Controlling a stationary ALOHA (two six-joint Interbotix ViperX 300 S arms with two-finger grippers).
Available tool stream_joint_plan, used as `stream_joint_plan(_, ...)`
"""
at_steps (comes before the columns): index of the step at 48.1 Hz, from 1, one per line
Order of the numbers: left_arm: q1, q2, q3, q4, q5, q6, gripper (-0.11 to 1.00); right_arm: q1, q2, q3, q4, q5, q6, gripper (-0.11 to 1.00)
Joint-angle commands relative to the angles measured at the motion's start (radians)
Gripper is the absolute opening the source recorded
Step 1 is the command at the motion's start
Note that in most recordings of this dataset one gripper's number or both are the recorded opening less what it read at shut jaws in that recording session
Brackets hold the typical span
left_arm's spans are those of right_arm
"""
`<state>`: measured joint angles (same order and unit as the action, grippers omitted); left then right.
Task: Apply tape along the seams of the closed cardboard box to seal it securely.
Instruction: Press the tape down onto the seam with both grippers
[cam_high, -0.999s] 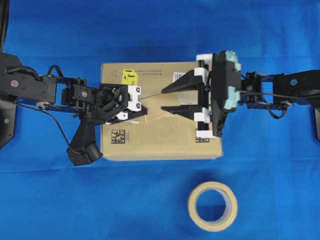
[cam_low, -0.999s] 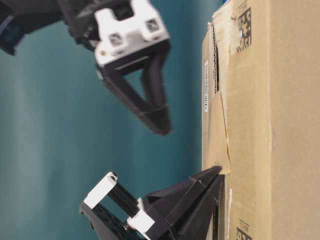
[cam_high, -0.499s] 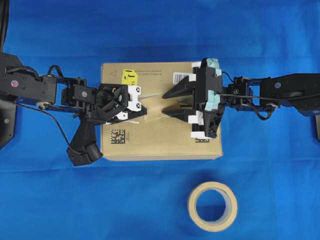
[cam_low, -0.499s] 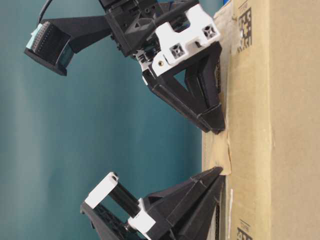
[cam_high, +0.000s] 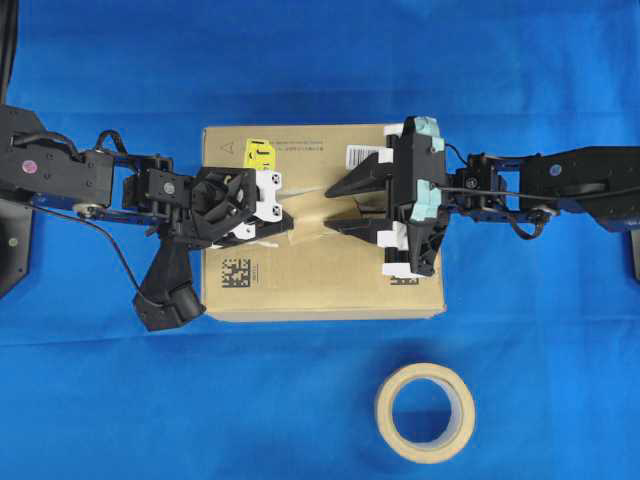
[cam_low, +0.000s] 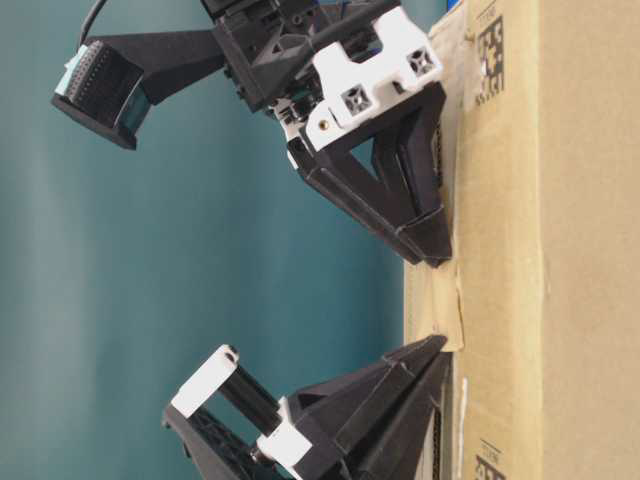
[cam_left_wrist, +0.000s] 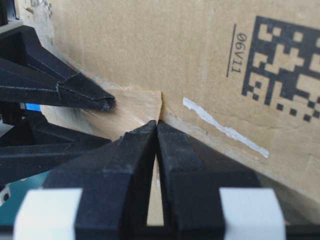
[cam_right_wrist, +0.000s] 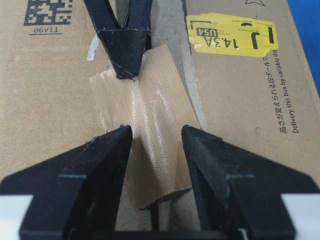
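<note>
The brown cardboard box (cam_high: 320, 275) lies flat on the blue cloth. A short tan tape (cam_high: 312, 213) strip lies across the seams (cam_right_wrist: 154, 220) at mid-top. My left gripper (cam_high: 290, 222) is shut, its joined tips (cam_right_wrist: 125, 70) pressing the strip's far corner onto the cardboard. The same tips (cam_left_wrist: 157, 123) touch the tape (cam_left_wrist: 132, 106) edge in the left wrist view. My right gripper (cam_right_wrist: 156, 135) is open and low on the box top. Its fingers straddle the tape (cam_right_wrist: 150, 125), whose near end looks slightly raised.
A cream tape roll (cam_high: 425, 412) lies on the cloth in front of the box. The box top carries a yellow sticker (cam_high: 258, 152), a white barcode label (cam_high: 362, 153) and a black square code (cam_high: 235, 272). Blue cloth (cam_high: 520, 330) surrounds the box.
My right gripper has swung left and down onto the box top, straddling the tape, then held still. The tape's raised end has come down. The left gripper has not moved.
</note>
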<state>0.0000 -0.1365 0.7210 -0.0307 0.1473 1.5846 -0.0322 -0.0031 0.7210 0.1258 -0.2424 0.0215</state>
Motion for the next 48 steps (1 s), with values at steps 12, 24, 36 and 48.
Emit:
stream_joint_plan(12,0.021,-0.006,-0.031,0.003,0.040,0.017,0.37,-0.002,-0.011,-0.006,0.006,0.002,0.000,0.55)
stream_joint_plan(24,0.061,-0.012,-0.029,0.003,0.040,0.046,0.66,-0.002,-0.011,-0.006,0.029,0.002,0.000,0.55)
stream_joint_plan(36,0.078,-0.018,-0.025,0.003,0.043,0.074,0.62,-0.002,-0.011,-0.003,0.041,0.002,0.000,0.55)
stream_joint_plan(48,0.084,-0.041,0.002,0.003,0.046,0.071,0.62,-0.002,-0.012,0.000,0.049,0.002,0.000,0.55)
